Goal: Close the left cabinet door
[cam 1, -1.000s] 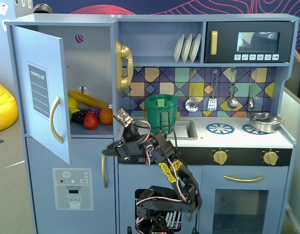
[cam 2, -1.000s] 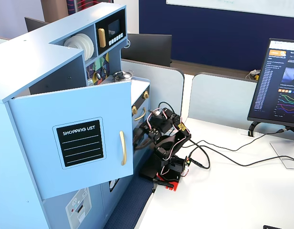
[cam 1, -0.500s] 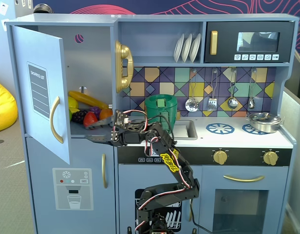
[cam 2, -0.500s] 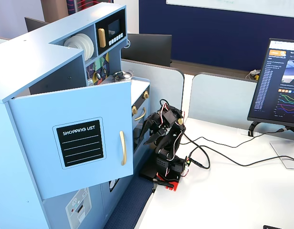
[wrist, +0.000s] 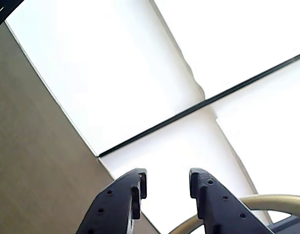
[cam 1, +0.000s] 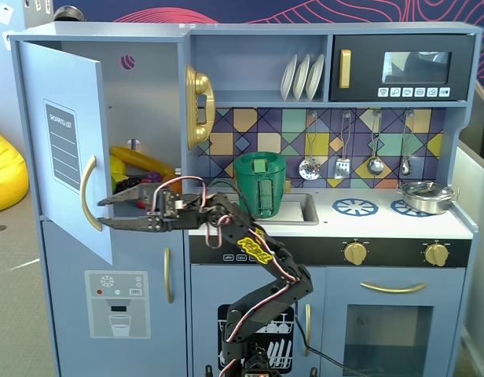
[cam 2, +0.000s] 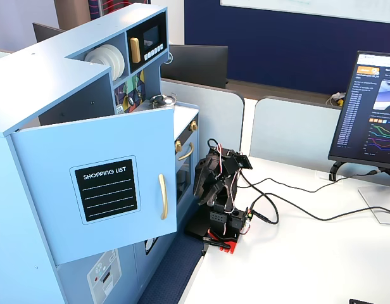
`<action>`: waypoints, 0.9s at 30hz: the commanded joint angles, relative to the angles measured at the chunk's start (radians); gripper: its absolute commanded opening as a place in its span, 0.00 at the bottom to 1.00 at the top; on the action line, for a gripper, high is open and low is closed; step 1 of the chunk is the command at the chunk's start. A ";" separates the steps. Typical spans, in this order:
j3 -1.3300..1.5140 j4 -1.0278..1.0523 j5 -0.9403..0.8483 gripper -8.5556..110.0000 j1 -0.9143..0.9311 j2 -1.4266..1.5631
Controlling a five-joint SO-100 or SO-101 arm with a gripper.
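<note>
We are reaching the arm [cam 1: 258, 259] up from its base and folding it leftward in a fixed view, so the gripper [cam 1: 108, 212] is lying level, fingers spread apart and grasping nothing. Just past the fingertips the door [cam 1: 65, 141] is standing swung wide open, and its gold handle [cam 1: 86, 192] is sitting right at the tips; we cannot tell whether they are touching it. In the wrist view the two dark fingers [wrist: 123, 204] are framing a glaring white surface, too washed out to read, with the handle [wrist: 247, 204] curving in beside the right finger and running off the edge. From the other fixed view the gripper is showing just beside the door's edge. Behind the gripper, toy food [cam 1: 140, 165] is lying on the cabinet shelf, and a green pot [cam 1: 259, 182] is standing by the sink, well to the right.
</note>
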 commanded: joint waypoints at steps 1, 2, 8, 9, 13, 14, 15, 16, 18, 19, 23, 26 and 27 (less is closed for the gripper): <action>-0.080 -0.075 -0.005 0.07 -0.017 -0.069; -0.087 -0.086 -0.002 0.07 -0.012 -0.086; -0.175 -0.164 -0.002 0.07 0.026 -0.216; -0.189 -0.172 0.003 0.07 0.035 -0.233; -0.206 -0.206 0.025 0.07 0.091 -0.276; -0.206 -0.219 0.026 0.07 0.114 -0.287; -0.207 -0.235 0.025 0.07 0.121 -0.296; -0.207 -0.242 0.021 0.07 0.129 -0.302; -0.206 -0.245 0.017 0.07 0.152 -0.305; -0.202 -0.245 0.018 0.07 0.164 -0.305; -0.199 -0.247 0.038 0.07 0.215 -0.295; -0.193 -0.249 0.046 0.07 0.252 -0.278; -0.190 -0.252 0.052 0.07 0.265 -0.272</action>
